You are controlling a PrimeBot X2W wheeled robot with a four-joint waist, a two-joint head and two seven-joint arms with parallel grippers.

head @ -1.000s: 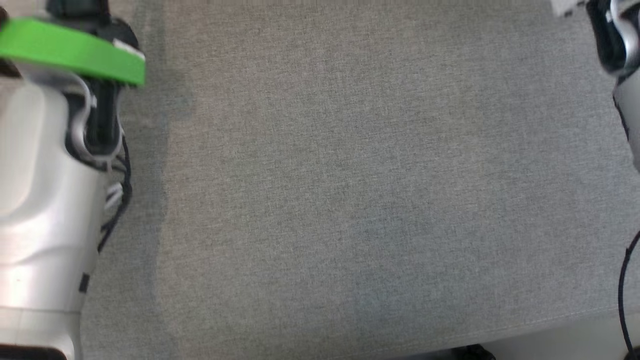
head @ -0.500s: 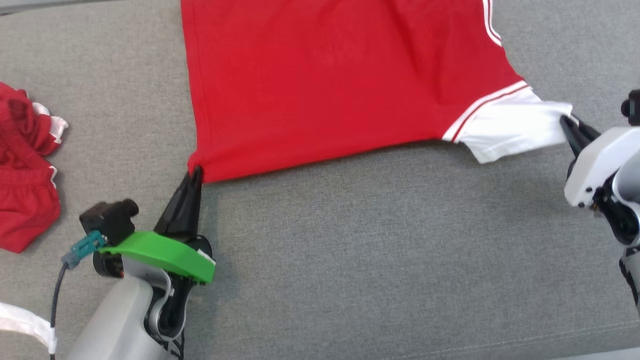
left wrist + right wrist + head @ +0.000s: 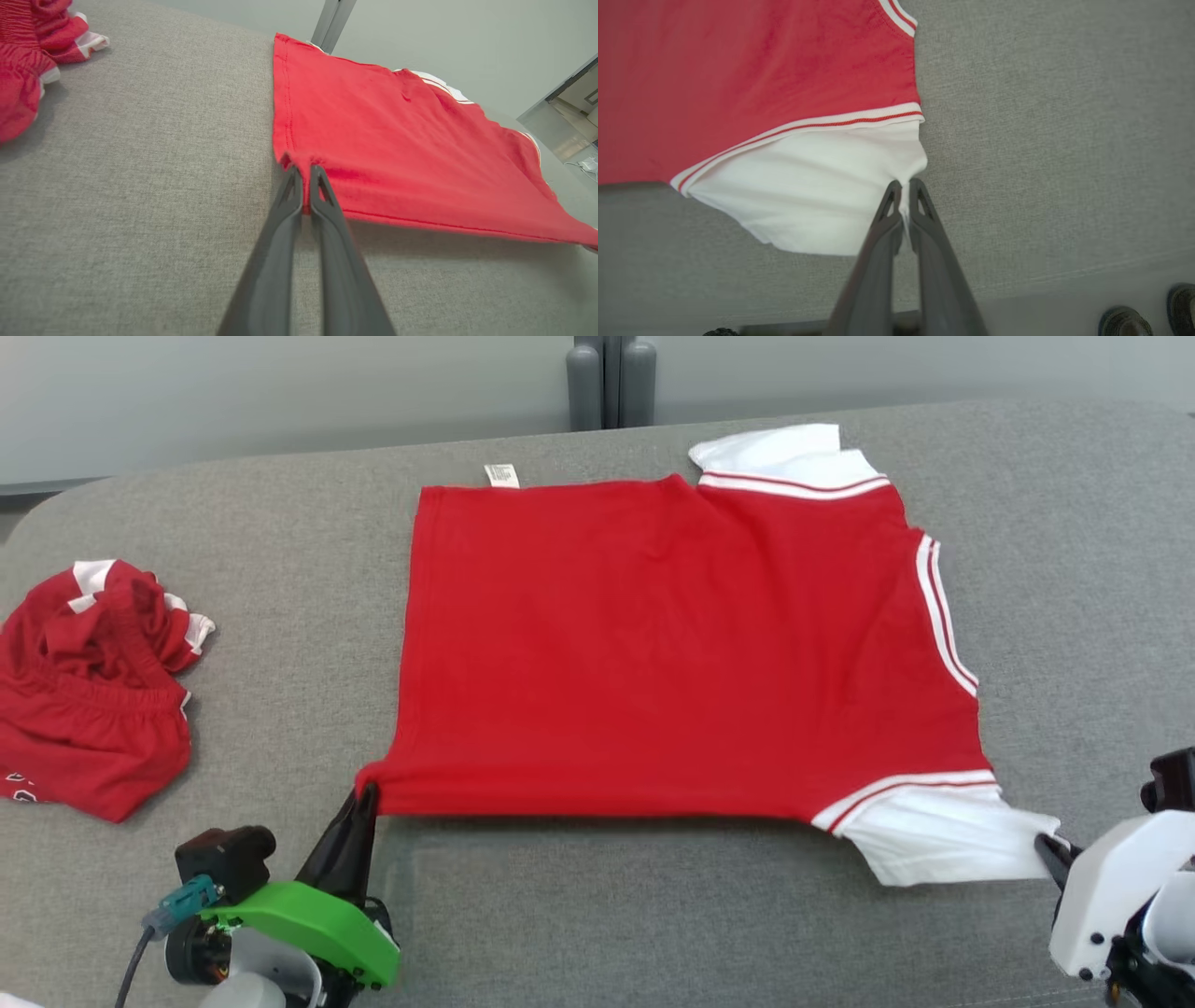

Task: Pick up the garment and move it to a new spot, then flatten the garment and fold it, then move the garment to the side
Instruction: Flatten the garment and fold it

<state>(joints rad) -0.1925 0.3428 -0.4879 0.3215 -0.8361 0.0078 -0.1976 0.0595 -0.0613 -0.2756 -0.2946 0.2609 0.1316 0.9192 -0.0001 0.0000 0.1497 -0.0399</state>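
left claw (image 3: pixel 366 795): clamped on shirt (image 3: pixel 672 644) corner; shirt spread ahead and right
right claw (image 3: pixel 1047 847): clamped on sleeve (image 3: pixel 934 835); shirt spread left

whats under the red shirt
The red shirt is spread on the grey padded surface, which shows all round it. What is beneath its middle is covered. The left gripper pinches its near red corner, the right gripper its white sleeve.

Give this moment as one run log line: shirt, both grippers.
shirt: spread out | left gripper: shut on hem corner | right gripper: shut on white sleeve | shorts: crumpled, left
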